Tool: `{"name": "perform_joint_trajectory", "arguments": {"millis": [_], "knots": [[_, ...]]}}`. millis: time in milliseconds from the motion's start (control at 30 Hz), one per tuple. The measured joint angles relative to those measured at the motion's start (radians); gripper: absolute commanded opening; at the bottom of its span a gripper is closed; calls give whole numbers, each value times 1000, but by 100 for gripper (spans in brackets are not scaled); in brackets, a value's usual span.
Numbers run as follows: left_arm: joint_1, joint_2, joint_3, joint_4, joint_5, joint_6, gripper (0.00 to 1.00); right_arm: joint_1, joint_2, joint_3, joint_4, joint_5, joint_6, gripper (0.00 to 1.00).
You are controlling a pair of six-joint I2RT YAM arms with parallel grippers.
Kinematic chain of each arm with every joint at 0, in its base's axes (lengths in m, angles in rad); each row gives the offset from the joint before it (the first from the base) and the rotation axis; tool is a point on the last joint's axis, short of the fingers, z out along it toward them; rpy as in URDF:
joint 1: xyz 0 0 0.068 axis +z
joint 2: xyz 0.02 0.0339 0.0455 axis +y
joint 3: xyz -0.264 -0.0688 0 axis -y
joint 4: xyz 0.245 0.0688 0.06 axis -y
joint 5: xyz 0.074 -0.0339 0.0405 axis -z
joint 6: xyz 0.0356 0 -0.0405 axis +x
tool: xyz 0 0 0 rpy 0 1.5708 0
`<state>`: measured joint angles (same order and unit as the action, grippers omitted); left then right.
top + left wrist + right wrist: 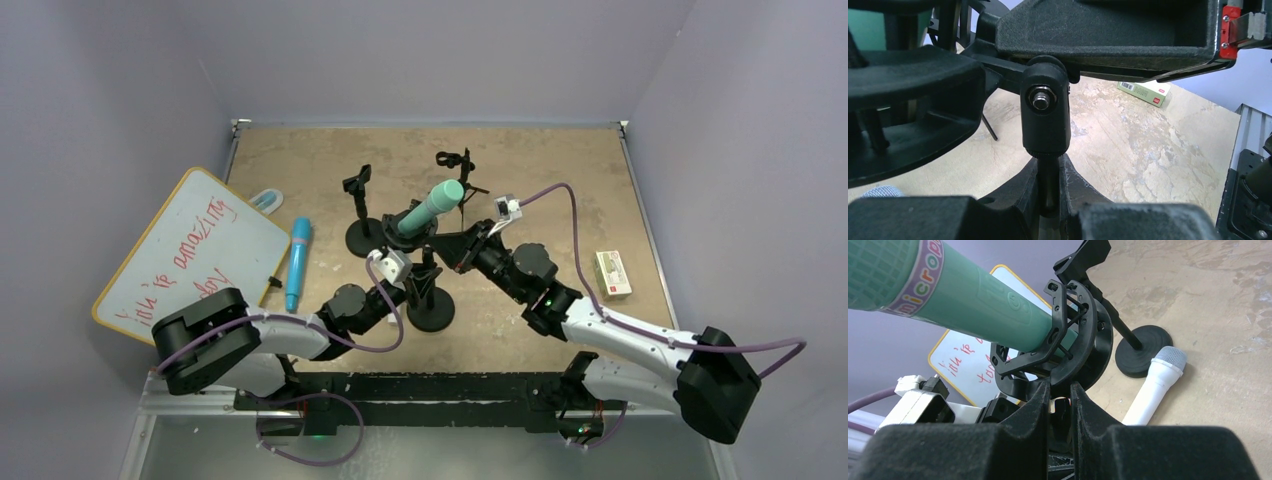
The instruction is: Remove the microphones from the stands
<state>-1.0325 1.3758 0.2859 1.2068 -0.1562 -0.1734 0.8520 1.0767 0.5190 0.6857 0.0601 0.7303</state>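
Both jaws tight, seemingly on stand (431,316)

A whiteboard (190,255) with red writing lies at the left of the surface (560,170). A blue pen-shaped object (297,262) lies just beside it. A small green-and-white box (613,273) sits well apart, at the right.

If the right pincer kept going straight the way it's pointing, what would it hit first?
The black mount holding the green microphone. The right pincer is shut at its lower rim, so it would press in at once. The white microphone lies off to the side, probably clear.
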Motion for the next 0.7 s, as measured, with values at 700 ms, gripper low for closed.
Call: {"name": "perform_joint_trajectory", "arguments": {"millis": [700], "knots": [[-2, -104, -27, 1, 7, -18, 25, 0, -17, -17, 7, 5, 29, 14]]}}
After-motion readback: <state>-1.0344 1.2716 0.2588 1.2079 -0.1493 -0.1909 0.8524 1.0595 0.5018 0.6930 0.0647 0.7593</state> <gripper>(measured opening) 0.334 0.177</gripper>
